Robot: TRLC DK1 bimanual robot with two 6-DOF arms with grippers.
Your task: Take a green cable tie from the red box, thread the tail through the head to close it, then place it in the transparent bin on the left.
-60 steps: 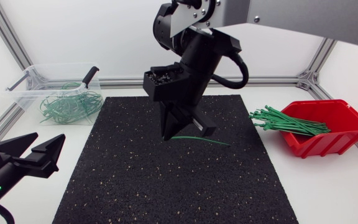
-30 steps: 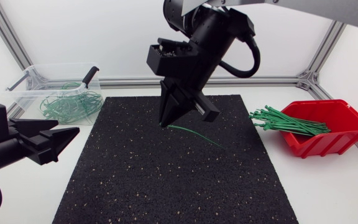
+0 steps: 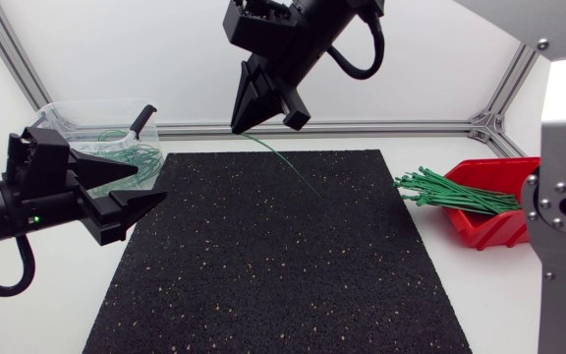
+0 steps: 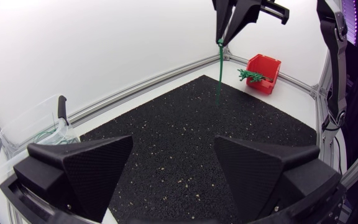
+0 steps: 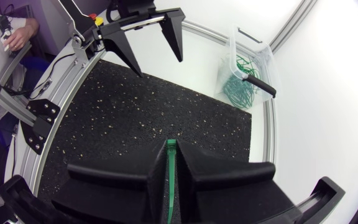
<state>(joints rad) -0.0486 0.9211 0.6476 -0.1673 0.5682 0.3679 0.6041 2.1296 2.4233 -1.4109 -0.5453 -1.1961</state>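
High over the mat's far edge, my right gripper (image 3: 240, 125) is shut on one end of a green cable tie (image 3: 288, 167), which hangs down and to the right, straight and unthreaded. In the right wrist view the tie (image 5: 170, 177) sits pinched between the fingers (image 5: 129, 177). My left gripper (image 3: 155, 185) stands open at the mat's left edge, holding nothing. From the left wrist view the tie (image 4: 219, 68) dangles well ahead of the open left gripper (image 4: 173, 162). The red box (image 3: 524, 211) at the right holds a bundle of green ties (image 3: 455, 192). The transparent bin (image 3: 62, 123) is at the far left.
A black speckled mat (image 3: 283, 265) covers the middle of the table. Several closed green ties (image 3: 116, 157) lie in the bin, which has a black handle (image 3: 143, 118) on its rim. Aluminium frame rails (image 3: 391, 126) run along the back.
My right gripper has risen and drawn back, lifting the tie off the mat. My left arm has come up and moved right toward the mat, its gripper still open.
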